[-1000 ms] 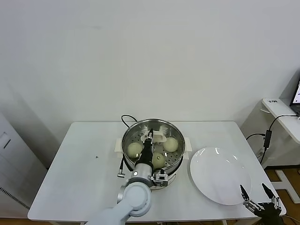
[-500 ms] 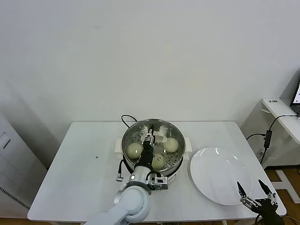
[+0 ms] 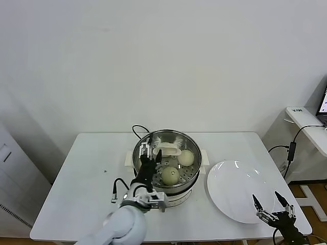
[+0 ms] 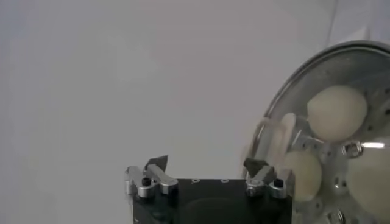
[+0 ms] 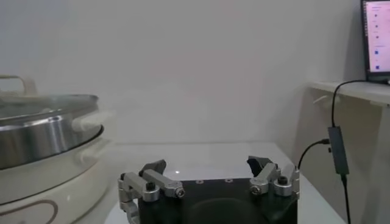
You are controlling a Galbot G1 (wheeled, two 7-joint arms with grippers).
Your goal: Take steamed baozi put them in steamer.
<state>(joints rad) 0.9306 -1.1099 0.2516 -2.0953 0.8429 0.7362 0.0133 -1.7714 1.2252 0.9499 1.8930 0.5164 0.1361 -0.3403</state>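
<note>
Left claw (image 3: 149, 151): released, fingers spread, over the left inner rim of the steamer (image 3: 190, 139), centre of the head view.
Right claw (image 3: 271, 205): released, empty, moving slowly at lower right, at the plate's right front edge.
Steamed baozi: two plainly visible in the steamer tray (image 3: 186, 157) (image 3: 170, 175).
Steamer: on the white surface (image 3: 92, 173), centre.

One steel steamer (image 3: 168, 139) stands on one white table (image 3: 87, 178). Three cream-white baozi show inside it in the left wrist view: one (image 4: 337, 112), a second (image 4: 303, 175) and a third (image 4: 369, 182); the head view shows two. One white plate (image 3: 238, 191) lies beside the steamer. Two grippers are in view: left gripper (image 3: 149, 153) and right gripper (image 3: 271, 206).
</note>
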